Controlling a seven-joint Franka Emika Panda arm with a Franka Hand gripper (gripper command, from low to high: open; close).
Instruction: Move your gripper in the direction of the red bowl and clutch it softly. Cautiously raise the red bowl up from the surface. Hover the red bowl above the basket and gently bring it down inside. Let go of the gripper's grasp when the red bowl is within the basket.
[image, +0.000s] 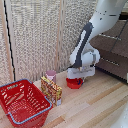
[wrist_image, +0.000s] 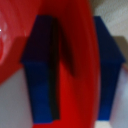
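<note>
The red bowl (image: 74, 82) sits on the wooden table at mid-scene in the exterior view. My gripper (image: 78, 77) is down on it, the white end piece right above the bowl. In the wrist view the bowl's red rim (wrist_image: 82, 60) runs between my two dark blue fingers (wrist_image: 40, 70), one finger inside the bowl and one outside, close against the wall. The bowl still looks to rest on the table. The basket (image: 22, 102), red with a pale grey-blue rim, stands at the exterior view's lower left, apart from the bowl.
A pinkish cup (image: 50, 75) stands behind a yellow-red snack box (image: 52, 91), between the bowl and the basket. A slatted screen forms the back wall. A wooden drawer unit (image: 115, 50) stands at the exterior view's right.
</note>
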